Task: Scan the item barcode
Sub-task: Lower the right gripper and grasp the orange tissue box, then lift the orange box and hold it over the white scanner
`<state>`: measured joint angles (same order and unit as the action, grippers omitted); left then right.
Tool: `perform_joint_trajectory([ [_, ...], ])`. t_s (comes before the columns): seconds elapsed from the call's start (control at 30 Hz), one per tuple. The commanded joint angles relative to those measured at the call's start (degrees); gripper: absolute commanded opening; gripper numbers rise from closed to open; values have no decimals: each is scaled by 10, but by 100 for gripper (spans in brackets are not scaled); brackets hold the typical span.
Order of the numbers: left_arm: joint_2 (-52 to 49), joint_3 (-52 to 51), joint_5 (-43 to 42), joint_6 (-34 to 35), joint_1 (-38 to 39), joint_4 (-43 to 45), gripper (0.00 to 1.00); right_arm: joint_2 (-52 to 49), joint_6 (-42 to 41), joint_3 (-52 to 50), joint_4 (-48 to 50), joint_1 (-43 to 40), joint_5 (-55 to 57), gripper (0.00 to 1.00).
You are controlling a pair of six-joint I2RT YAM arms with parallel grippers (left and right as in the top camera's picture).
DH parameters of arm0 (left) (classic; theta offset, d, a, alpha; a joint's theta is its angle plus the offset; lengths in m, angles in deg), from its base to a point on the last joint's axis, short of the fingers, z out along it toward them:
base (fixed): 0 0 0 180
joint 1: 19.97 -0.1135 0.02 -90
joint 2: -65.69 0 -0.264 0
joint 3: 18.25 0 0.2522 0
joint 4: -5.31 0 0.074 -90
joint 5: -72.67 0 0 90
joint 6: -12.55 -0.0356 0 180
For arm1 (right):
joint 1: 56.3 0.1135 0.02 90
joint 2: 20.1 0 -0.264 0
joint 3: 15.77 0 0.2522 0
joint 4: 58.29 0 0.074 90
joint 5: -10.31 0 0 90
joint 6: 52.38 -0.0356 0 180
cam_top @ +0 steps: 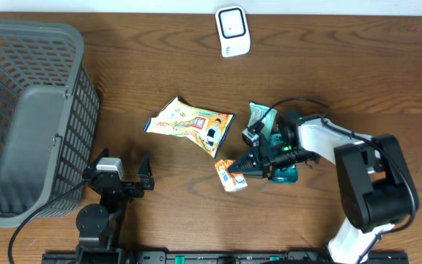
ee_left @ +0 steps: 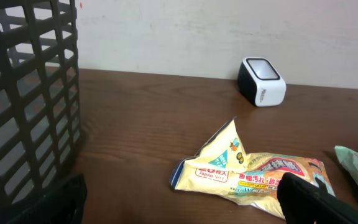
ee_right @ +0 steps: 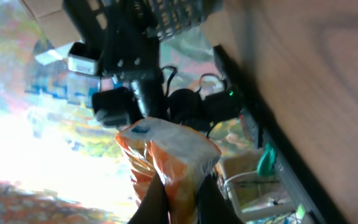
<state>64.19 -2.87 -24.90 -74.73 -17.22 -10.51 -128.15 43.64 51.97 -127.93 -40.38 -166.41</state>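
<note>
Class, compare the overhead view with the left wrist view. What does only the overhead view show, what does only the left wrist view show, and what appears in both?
Only the overhead view shows the right hand shut on a small orange packet, and the right arm behind it.
Only the left wrist view shows more than a strip of the pale wall behind the table.
Both show the grey basket, the white scanner, the yellow snack bag, the green packet and the brown table.

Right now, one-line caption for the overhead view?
Right arm's jaws shut on orange snack packet; left arm's jaws open beside basket; scanner at far edge.
</note>
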Motion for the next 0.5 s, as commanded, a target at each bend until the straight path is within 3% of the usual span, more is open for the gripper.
perform_joint_trajectory([
  [0.0,1,-14,-6,-8,2,-11,98,57,101,1,-43,-9,-28,1],
  [0.47,1,-14,-6,-8,2,-11,98,174,122,1,-83,-14,-28,1],
])
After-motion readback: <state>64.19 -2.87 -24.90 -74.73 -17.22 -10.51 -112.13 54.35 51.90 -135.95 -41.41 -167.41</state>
